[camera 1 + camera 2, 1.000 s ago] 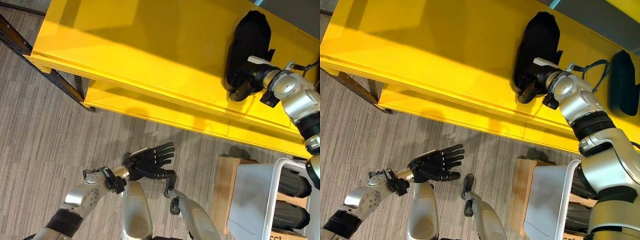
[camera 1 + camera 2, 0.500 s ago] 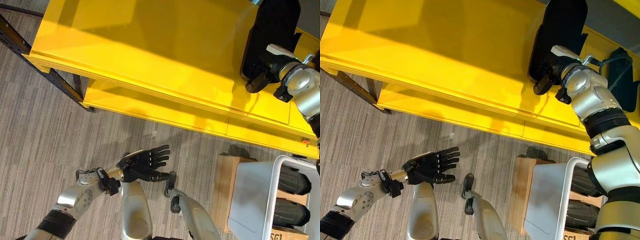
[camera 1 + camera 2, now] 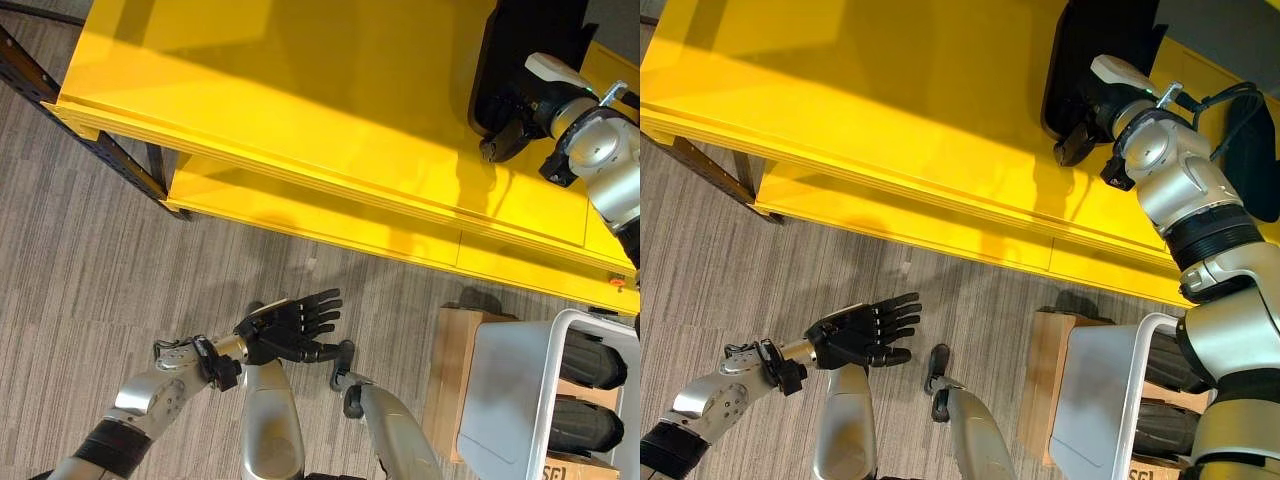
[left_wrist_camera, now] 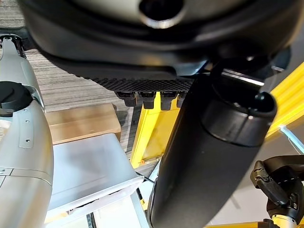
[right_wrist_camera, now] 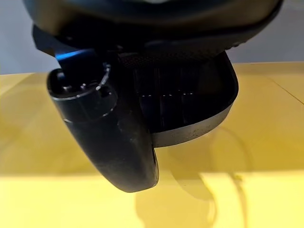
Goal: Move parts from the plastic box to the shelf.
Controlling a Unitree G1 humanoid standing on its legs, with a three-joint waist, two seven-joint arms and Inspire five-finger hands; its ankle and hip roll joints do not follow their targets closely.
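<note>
Black part (image 3: 1095, 50) within right-hand fingers (image 3: 1072, 146)

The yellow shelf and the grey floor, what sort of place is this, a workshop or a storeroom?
Probably a workshop or lab storage corner. A yellow shelf on a dark metal frame stands on grey carpet; a white plastic box of black parts sits beside it, and the right hand holds a black part over the shelf.

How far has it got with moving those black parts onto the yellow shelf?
One black part already lies on the shelf. The right hand grips a second part over the shelf top, not yet let go. At least two more parts wait in the white box. The left hand is open and idle, low over the floor.
</note>
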